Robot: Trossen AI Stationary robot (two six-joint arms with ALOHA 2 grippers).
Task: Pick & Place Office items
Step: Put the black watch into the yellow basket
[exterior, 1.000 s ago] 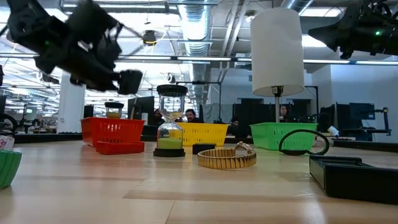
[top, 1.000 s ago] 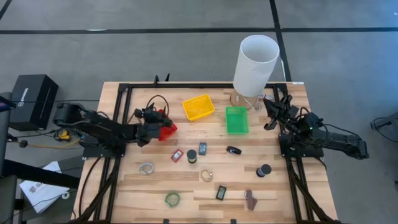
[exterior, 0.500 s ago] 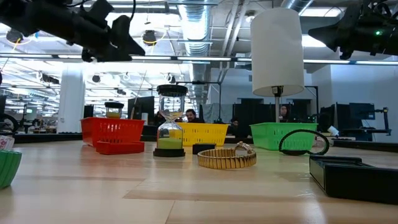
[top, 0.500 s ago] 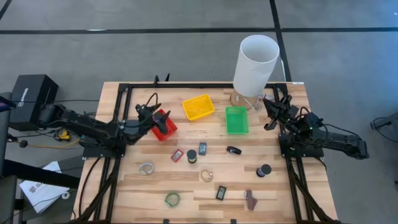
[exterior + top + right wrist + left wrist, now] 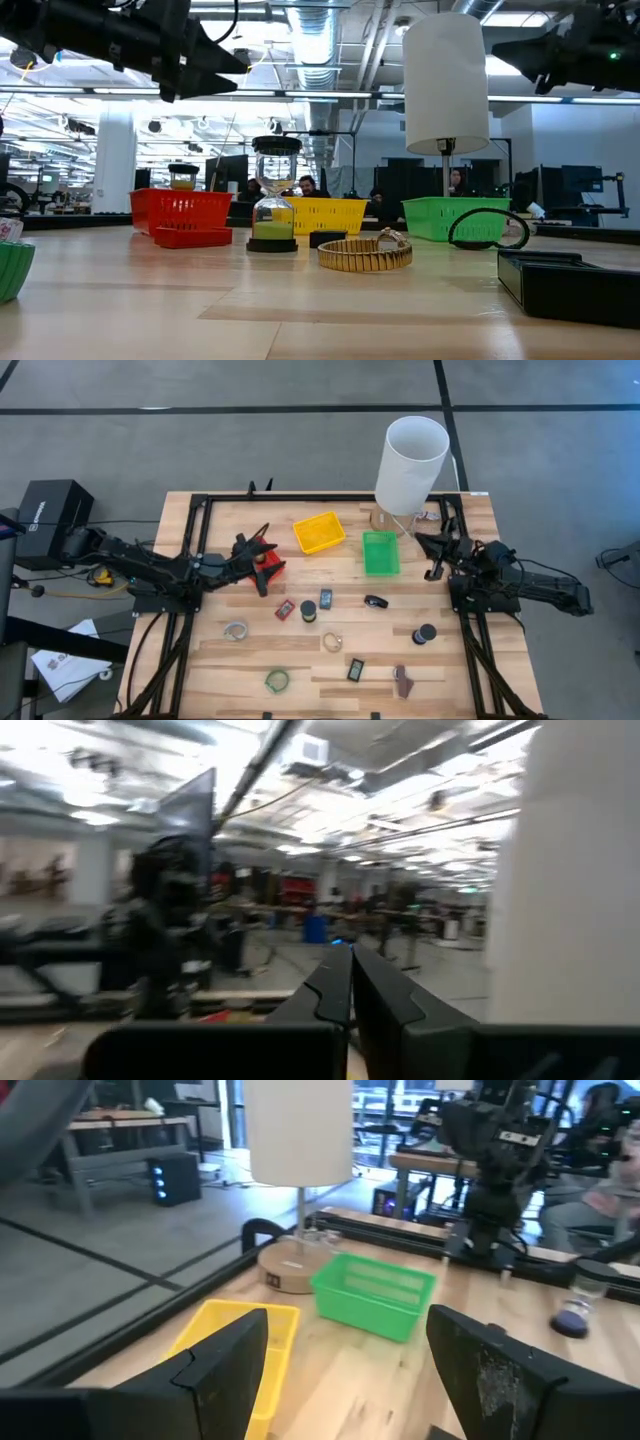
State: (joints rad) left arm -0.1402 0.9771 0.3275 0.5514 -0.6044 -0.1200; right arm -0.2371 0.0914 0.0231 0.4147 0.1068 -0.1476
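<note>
- Swinging clear of the red plastic bin (image 5: 266,563), the left gripper (image 5: 262,560) now hangs by the bin's near edge with fingers spread and empty; 1 second ago it sat over the bin.
- That suggests 1 drop is done.
- Remaining office items lie mid-table: the small red rectangular block (image 5: 284,610) is nearest.
- The right gripper (image 5: 428,556) waits beside the green plastic bin (image 5: 380,552), fingers pressed together, holding nothing.

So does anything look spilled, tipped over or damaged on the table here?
Nothing stands out. The small office items lie scattered across the wooden table, apparently awaiting sorting; the red, yellow and green plastic bins sit upright, as does the tall white cylinder.
</note>
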